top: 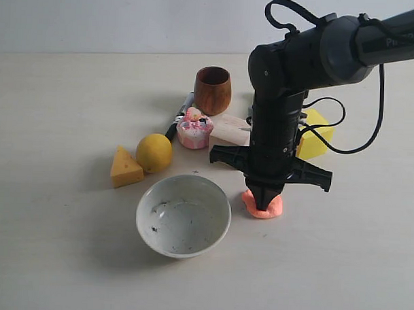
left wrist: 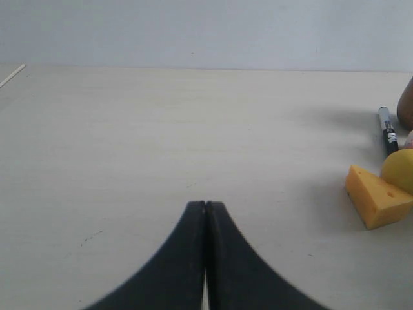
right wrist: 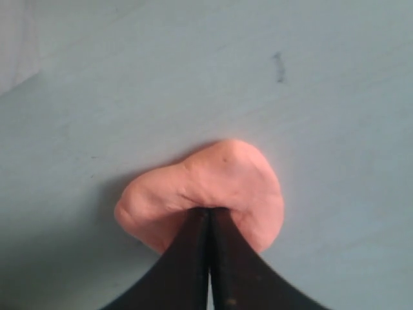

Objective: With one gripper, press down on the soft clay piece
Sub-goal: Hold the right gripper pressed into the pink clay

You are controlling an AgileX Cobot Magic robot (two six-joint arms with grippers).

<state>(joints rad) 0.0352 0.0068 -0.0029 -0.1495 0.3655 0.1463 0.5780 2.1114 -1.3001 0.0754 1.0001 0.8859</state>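
Right claw [right wrist: 208, 210]: fingers closed flat against each other, gripping nothing, pointing straight down. The tips are in contact with the top of the soft clay piece [right wrist: 222, 177]. The clay sits directly under the claw on the surface [top: 54, 258] and spreads out around the tips.

White bowl [top: 184, 219] is just beside the claw, toward the left arm, clear of the clay. Yellow block [top: 316, 138] and wooden block [top: 230, 128] are behind the claw's arm, partly hidden. Farther out past the bowl: cupcake toy [top: 194, 131], wooden cup [top: 212, 90], marker [top: 180, 115], lemon [top: 155, 152], cheese wedge [top: 125, 168].

Left claw [left wrist: 205, 204]: also closed and empty, well above the surface, well apart from the clay.
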